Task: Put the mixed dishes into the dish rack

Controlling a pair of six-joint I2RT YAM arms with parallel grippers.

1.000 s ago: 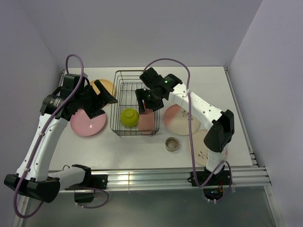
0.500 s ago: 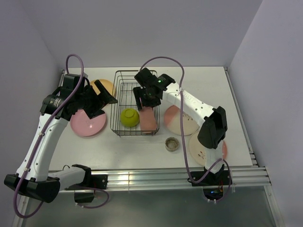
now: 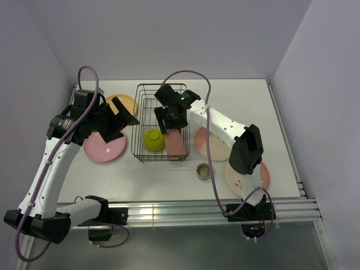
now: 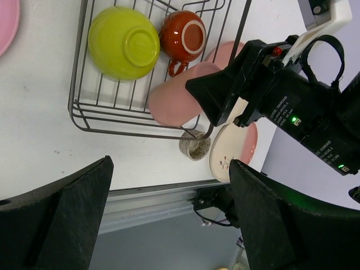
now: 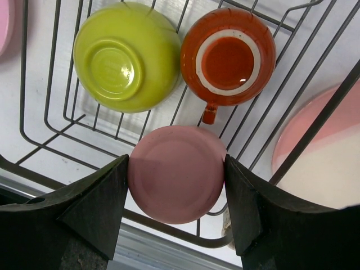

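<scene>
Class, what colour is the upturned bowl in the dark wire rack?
Lime green; the bowl shows best in the right wrist view.

A white table (image 3: 163, 181) with an aluminium rail (image 3: 185, 210) stands between pale lavender walls (image 3: 169, 39).

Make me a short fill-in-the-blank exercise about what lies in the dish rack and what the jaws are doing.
1. The lime-green bowl lies ____ down in the dish rack.
2. The right gripper has its jaws shut on the salmon-pink cup; the jaws of the left gripper are ____.
3. The red-brown mug lies with its ____ pointing towards the salmon-pink cup.
Missing words: upside; open; handle.
</scene>
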